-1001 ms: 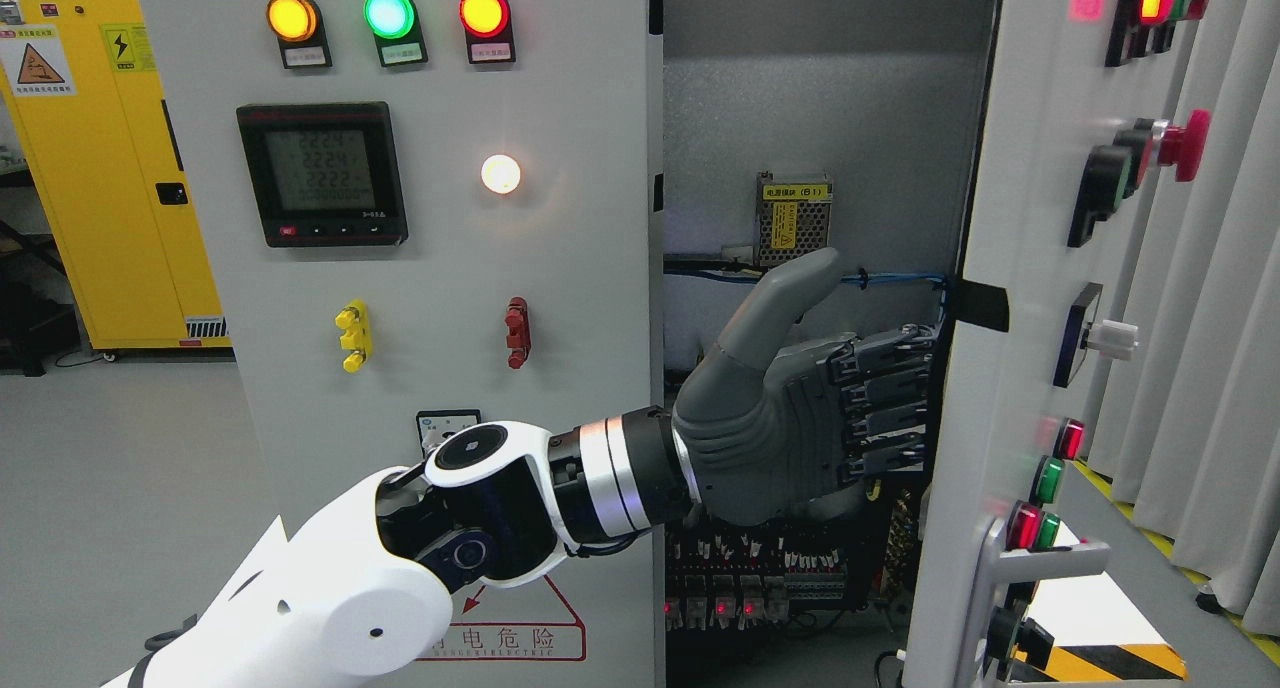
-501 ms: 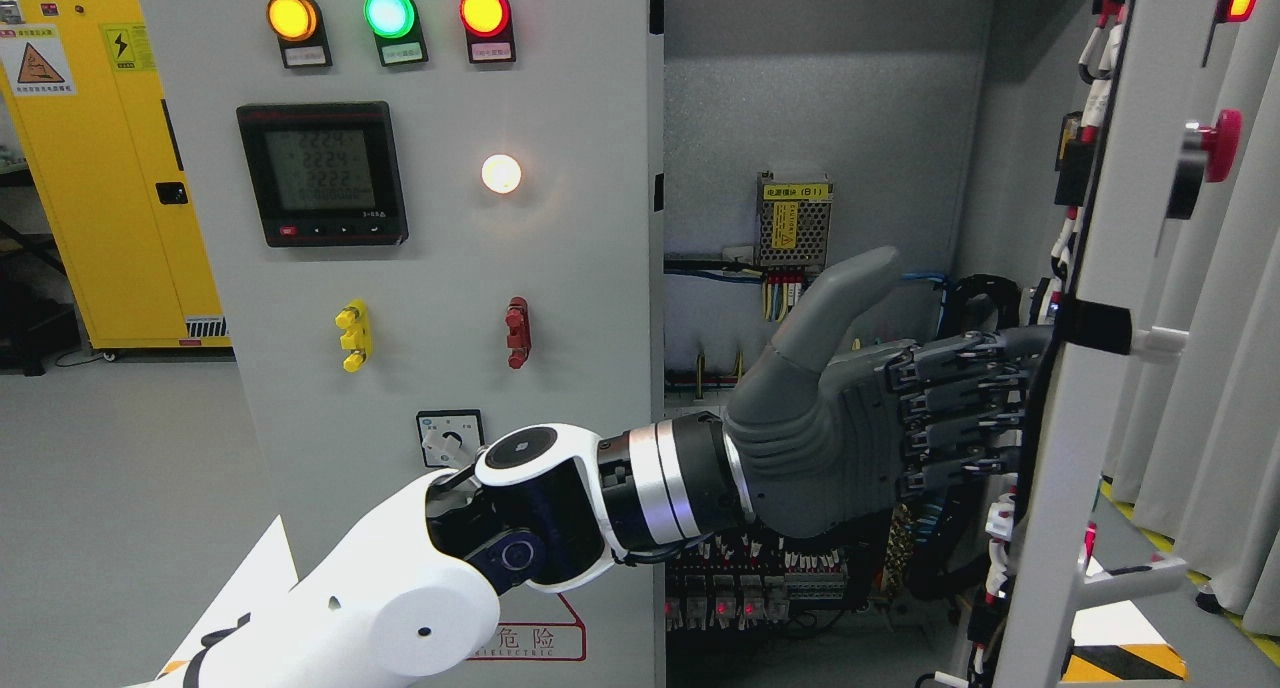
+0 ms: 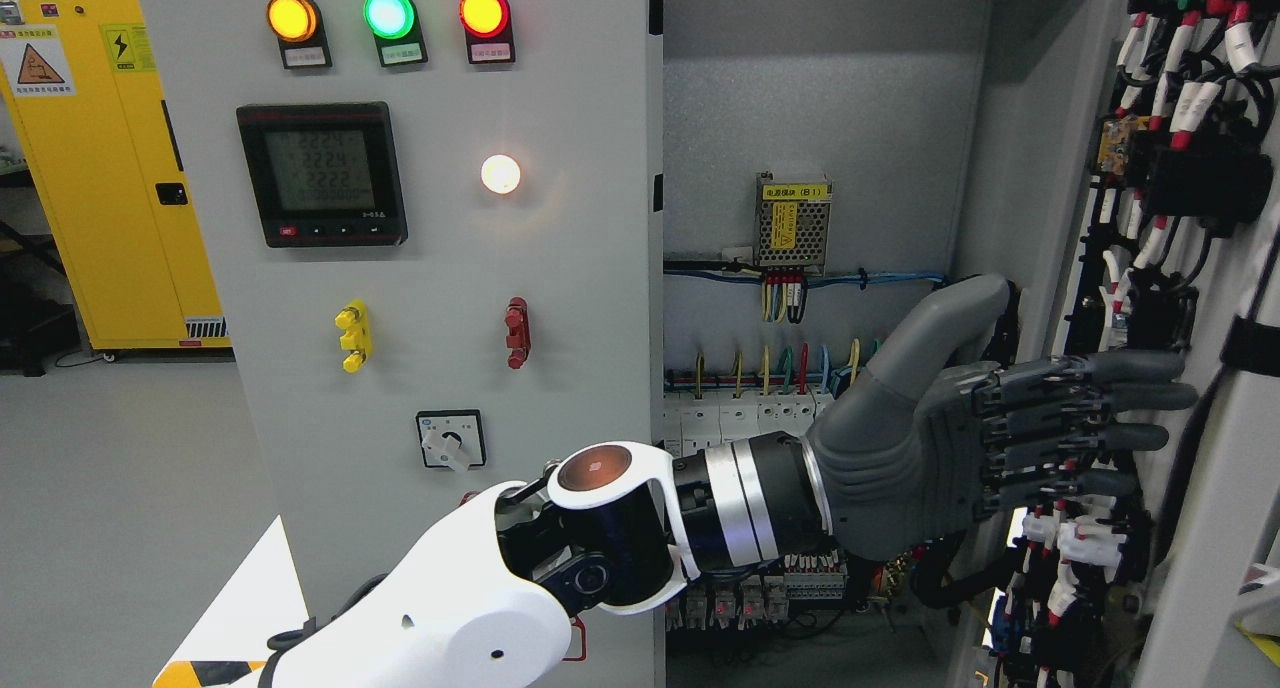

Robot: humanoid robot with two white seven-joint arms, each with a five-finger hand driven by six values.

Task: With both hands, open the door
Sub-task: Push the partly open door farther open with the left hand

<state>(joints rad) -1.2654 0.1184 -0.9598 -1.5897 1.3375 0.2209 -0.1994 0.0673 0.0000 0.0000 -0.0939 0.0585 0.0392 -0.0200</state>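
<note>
The cabinet's right door [image 3: 1190, 298] stands swung far out to the right, its inner face with bundled wiring turned toward the camera, so the opening reads as largely done. The left hand [image 3: 960, 438], whose arm comes in from the lower left and reaches across the cabinet, is held flat with its fingers [image 3: 1120, 398] stretched out straight and its thumb raised; it grips nothing, and the fingertips lie against or just beside the door's inner face, though contact cannot be confirmed from this angle. The cabinet interior [image 3: 810, 168] is exposed, showing a small power supply [image 3: 793, 223] high on the back wall and a row of breakers [image 3: 745, 418] with coloured wires below it. The left panel [image 3: 400, 268], with its three lamps and meter, sits closed and flat. The right hand is nowhere in view. What seems left is at most a final push to bring the door fully wide and drawing the arm back.
</note>
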